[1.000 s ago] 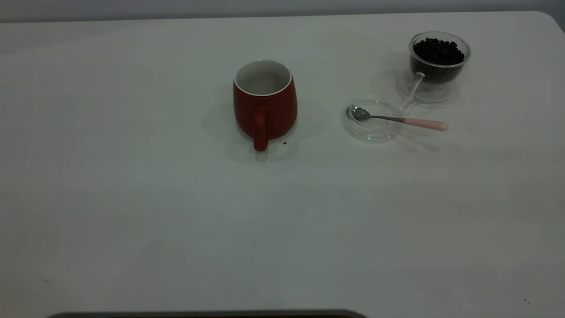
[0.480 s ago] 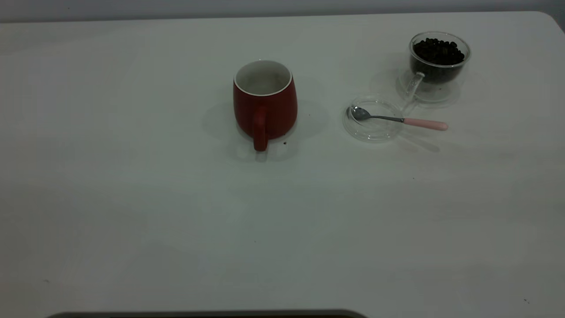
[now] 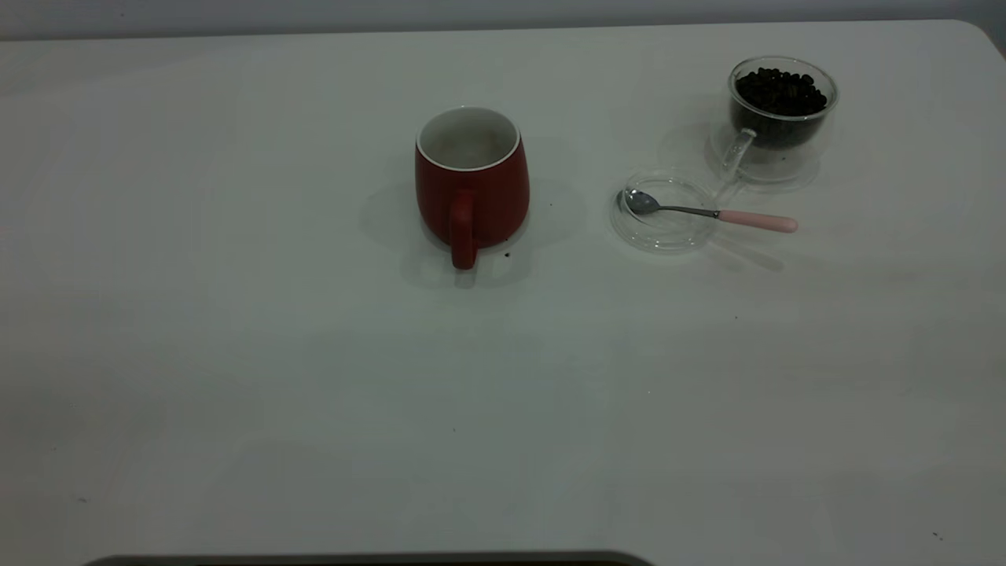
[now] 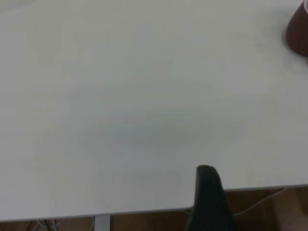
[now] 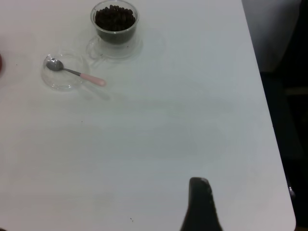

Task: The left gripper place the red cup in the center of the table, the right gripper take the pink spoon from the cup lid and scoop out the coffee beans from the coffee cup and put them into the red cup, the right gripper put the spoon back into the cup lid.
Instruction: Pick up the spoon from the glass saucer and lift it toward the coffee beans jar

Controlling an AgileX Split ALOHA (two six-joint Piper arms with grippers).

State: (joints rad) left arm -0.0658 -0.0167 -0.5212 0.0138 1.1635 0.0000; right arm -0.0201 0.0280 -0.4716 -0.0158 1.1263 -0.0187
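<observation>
The red cup (image 3: 471, 189) stands upright near the middle of the table (image 3: 314, 393), handle toward the camera, its white inside showing; one edge of it shows in the left wrist view (image 4: 299, 29). To its right the cup lid (image 3: 664, 232) holds the bowl of the pink spoon (image 3: 711, 212), whose handle sticks out over the rim. Behind them sits the coffee cup (image 3: 778, 118), full of coffee beans (image 3: 782, 90). My left gripper (image 4: 207, 192) hovers at the table's near edge, far from the cup. My right gripper (image 5: 199, 202) is well back from the pink spoon (image 5: 77, 73) and coffee cup (image 5: 114, 29). Neither arm shows in the exterior view.
A dark crumb (image 3: 507, 254) lies beside the red cup's base. The table edge (image 4: 144, 209) runs close to my left gripper, with cables below it. Beside my right gripper the table's side edge (image 5: 269, 120) drops to dark floor. A dark strip (image 3: 369, 560) borders the exterior view's bottom.
</observation>
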